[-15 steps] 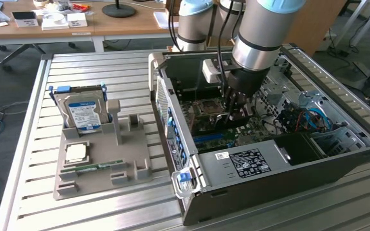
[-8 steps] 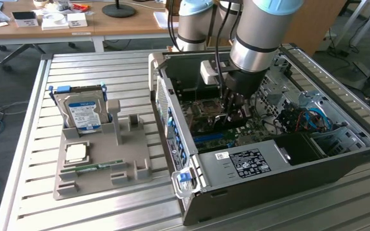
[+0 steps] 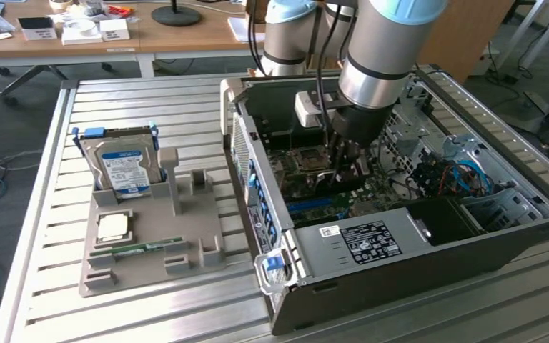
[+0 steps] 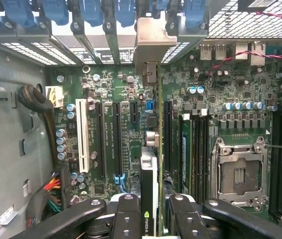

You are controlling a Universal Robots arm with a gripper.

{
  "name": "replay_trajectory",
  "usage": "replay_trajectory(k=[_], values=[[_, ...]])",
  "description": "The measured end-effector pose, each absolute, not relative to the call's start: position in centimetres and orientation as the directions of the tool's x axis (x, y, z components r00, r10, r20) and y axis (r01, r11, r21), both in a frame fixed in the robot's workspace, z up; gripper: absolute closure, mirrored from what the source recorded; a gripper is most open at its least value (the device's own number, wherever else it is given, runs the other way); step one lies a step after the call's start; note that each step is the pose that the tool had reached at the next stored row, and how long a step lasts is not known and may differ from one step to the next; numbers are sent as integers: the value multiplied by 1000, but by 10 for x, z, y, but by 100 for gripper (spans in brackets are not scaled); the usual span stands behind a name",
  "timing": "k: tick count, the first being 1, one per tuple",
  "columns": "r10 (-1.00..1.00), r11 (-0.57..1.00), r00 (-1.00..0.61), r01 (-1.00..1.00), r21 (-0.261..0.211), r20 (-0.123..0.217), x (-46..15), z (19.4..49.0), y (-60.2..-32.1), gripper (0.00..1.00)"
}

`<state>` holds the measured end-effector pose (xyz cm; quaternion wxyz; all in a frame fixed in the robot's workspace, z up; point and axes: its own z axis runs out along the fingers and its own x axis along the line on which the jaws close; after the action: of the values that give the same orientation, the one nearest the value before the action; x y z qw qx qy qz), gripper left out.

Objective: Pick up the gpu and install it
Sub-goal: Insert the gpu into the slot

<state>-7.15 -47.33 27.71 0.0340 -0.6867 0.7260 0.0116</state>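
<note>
The gpu point(image 4: 149, 172) is seen edge-on in the wrist view, a thin black card with a green logo and a greenish board edge. Its metal bracket point(image 4: 153, 45) points at the case's rear slot openings. My gripper point(image 4: 151, 211) is shut on the card, one black finger point(image 4: 126, 214) on each side. The card hangs just over the green motherboard point(image 4: 126, 99), lined up along the long black expansion slots point(image 4: 167, 134). In the exterior view the gripper point(image 3: 344, 156) reaches down inside the open computer case point(image 3: 427, 250), with the gpu point(image 3: 339, 183) low over the board.
A grey holder point(image 3: 194, 246) at the exterior view's left carries a silver hard drive point(image 3: 122, 168), a processor chip point(image 3: 112, 227) and a green memory stick point(image 3: 146, 248). Inside the case are the open processor socket point(image 4: 238, 174), a white slot point(image 4: 82, 134) and a cable bundle point(image 4: 39, 102).
</note>
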Motion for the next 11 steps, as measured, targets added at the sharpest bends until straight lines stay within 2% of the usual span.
replay_trajectory(k=[11], values=[[-996, 56, -54, -998, -30, -65, -73, 276, -473, 73]])
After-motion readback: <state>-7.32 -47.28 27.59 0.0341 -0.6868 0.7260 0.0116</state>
